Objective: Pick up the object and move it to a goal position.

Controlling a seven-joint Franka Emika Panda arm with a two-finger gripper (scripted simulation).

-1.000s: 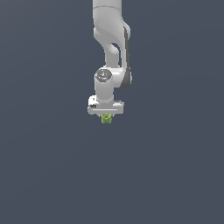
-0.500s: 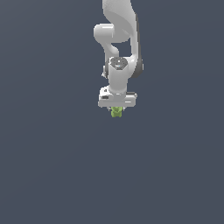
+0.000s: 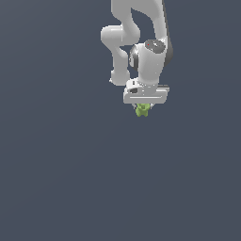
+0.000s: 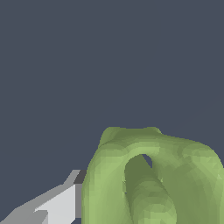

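The object is a tiny lime-green lumpy item hanging just under the white gripper bar. My gripper is shut on it, and the fingers are mostly hidden behind it and the bar. The arm hangs from above, right of the exterior view's centre. In the wrist view the object fills much of the picture, lumpy with a hollow in it, and one grey fingertip shows beside it. No goal marker is visible.
A plain dark grey-blue surface fills the rest of both views, with no other objects, edges or containers showing.
The arm has carried the object toward the exterior view's right and somewhat upward over the last second. The grip on the object has stayed the same.
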